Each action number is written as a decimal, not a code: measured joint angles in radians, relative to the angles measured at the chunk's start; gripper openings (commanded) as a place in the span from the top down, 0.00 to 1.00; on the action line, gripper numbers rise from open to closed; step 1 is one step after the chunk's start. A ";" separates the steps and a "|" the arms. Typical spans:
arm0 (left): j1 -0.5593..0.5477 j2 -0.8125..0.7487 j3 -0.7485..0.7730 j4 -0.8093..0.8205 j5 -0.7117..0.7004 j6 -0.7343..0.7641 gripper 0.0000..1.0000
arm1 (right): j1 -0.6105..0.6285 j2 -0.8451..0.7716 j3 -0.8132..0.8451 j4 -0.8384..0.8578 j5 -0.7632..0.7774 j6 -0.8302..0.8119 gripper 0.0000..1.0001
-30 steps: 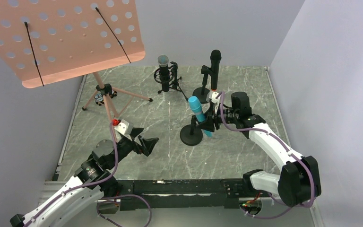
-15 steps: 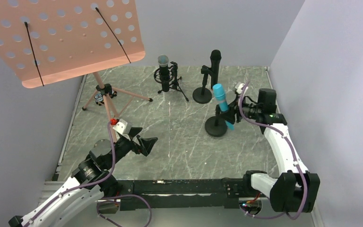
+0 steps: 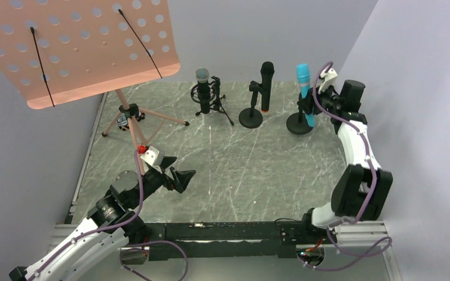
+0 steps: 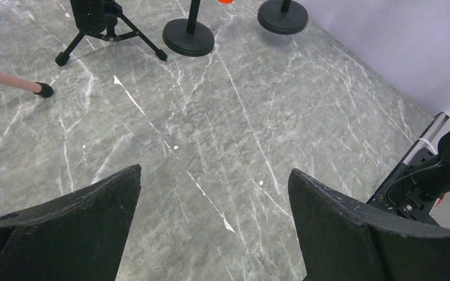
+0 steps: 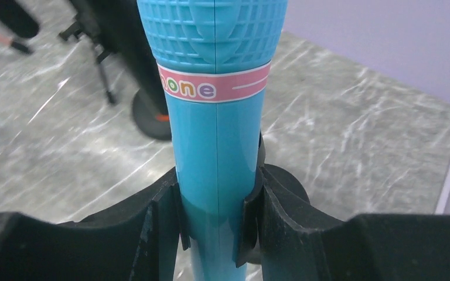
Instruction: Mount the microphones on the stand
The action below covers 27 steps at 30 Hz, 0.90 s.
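Right gripper (image 5: 217, 219) clamps the bright blue plastic microphone (image 5: 217, 134), upright at a black round-based stand (image 3: 299, 124). Left gripper (image 4: 214, 199) gapes wide, empty.

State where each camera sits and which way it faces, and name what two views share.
Top external: above and behind the robot, looking down over the table; left arm and right arm show.
Left wrist: low over the table, facing the round stand bases; the left gripper shows open.
Right wrist: close on the blue microphone; the right gripper clamps it.
Shared: top external and right wrist both show the blue microphone.
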<state>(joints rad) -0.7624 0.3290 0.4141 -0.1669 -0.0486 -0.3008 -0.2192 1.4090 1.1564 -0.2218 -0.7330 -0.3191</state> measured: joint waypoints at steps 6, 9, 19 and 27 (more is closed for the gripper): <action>0.000 -0.017 0.000 -0.007 0.010 0.000 0.01 | -0.022 0.217 0.076 0.241 0.016 0.109 0.88; 0.000 -0.025 -0.001 -0.019 0.010 0.000 0.01 | -0.021 0.292 0.083 0.330 -0.002 0.158 0.86; 0.000 -0.045 -0.023 -0.035 0.022 0.000 0.01 | -0.047 0.356 0.055 0.456 -0.048 0.212 0.17; 0.000 -0.001 -0.021 -0.034 0.044 0.000 0.01 | -0.107 0.200 -0.026 0.449 -0.075 0.196 0.00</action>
<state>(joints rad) -0.7624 0.3283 0.3931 -0.2005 -0.0044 -0.3004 -0.3260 1.6093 1.1301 0.2276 -0.8082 -0.1234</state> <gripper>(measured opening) 0.993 0.981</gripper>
